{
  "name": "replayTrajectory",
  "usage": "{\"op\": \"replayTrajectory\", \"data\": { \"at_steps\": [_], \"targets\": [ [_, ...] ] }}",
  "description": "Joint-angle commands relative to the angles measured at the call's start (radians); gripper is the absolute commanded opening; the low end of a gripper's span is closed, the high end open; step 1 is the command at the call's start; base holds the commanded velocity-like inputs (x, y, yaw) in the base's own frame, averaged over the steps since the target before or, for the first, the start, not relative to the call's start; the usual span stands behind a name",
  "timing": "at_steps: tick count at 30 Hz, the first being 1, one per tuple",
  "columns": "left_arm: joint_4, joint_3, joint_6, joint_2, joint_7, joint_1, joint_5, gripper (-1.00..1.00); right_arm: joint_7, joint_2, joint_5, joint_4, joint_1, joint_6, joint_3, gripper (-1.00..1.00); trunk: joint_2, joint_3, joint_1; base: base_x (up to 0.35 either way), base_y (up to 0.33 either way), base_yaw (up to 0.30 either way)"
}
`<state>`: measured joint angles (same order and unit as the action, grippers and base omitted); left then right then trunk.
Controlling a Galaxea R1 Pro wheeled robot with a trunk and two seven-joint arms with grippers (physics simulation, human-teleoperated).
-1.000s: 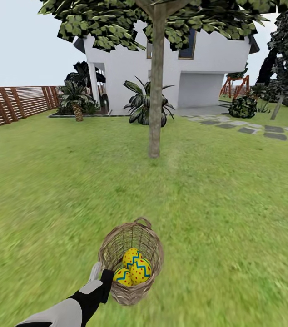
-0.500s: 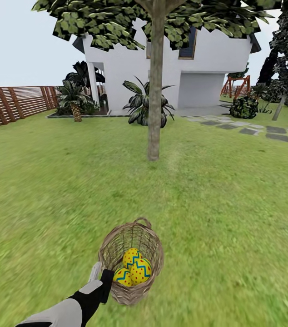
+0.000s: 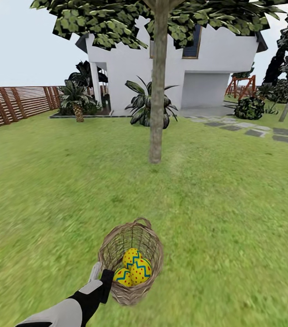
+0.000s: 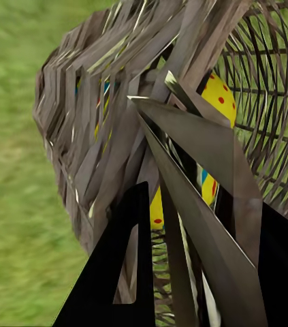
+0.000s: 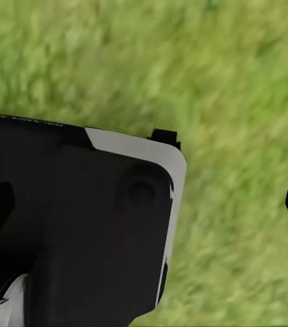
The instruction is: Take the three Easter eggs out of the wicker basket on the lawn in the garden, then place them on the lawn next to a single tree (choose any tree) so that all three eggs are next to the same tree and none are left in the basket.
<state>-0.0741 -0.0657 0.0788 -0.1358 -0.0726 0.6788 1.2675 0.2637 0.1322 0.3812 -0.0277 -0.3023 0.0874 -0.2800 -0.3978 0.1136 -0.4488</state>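
I have the left gripper [image 3: 102,276] clamped on the near rim of the wicker basket [image 3: 132,259], low in the middle of the head view, and in the left wrist view I can see the dark fingers [image 4: 116,272] closed either side of the woven wall, so the basket hangs from that hand above the lawn [image 3: 235,213]. All three Easter eggs [image 3: 133,269] sit bunched together in the bottom of the basket, yellow with red dots and blue zigzags, touching one another; through the weave in the wrist view I pick out parts of them too. As for progress, I judge the task is hardly started in the sense that counts: no egg is out of the basket yet, and none lies on the grass. What I do have is the basket in hand and the tree [image 3: 157,91] straight ahead, its grey-brown trunk rising in the upper middle of the frame, well apart from the basket with open grass between. Behind it stand the white house [image 3: 216,68] and a broad-leaved plant [image 3: 141,104], with the slatted fence [image 3: 12,106] off at the left edge. The right gripper I cannot read: its wrist camera gives me a dark housing [image 5: 75,225] over blurred grass and a sliver of something black at the frame's right edge, so whether it is open or closed I cannot tell. Left to do: close on the trunk, lift each egg out, and lay all three beside it.
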Motion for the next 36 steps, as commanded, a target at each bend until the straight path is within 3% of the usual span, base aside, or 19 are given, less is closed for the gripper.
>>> {"op": "replayTrajectory", "data": {
  "at_steps": [1,11,19,36],
  "targets": [
    [-0.003,-0.006,0.001,-0.001,-0.006,0.001,-0.006,-1.0,0.002,0.001,0.008,-0.003,-0.001,0.005,-0.009,1.0,-0.002,0.002,-0.001,0.33,-0.082,0.021],
    [-0.003,-0.005,0.001,-0.001,-0.006,0.001,-0.005,-1.0,0.002,0.001,0.008,-0.003,-0.001,0.006,-0.008,1.0,-0.002,0.002,-0.001,0.33,-0.082,0.011],
    [-0.003,-0.006,0.001,-0.001,-0.006,0.001,-0.006,-1.0,0.002,0.003,0.009,-0.003,-0.001,0.006,-0.008,1.0,-0.002,0.002,-0.001,0.33,-0.081,0.218],
    [-0.003,-0.006,0.001,0.001,-0.006,0.001,-0.006,-1.0,0.002,0.006,0.009,-0.003,-0.001,0.005,-0.008,1.0,-0.002,0.002,-0.001,0.33,-0.08,0.003]
  ]
}}
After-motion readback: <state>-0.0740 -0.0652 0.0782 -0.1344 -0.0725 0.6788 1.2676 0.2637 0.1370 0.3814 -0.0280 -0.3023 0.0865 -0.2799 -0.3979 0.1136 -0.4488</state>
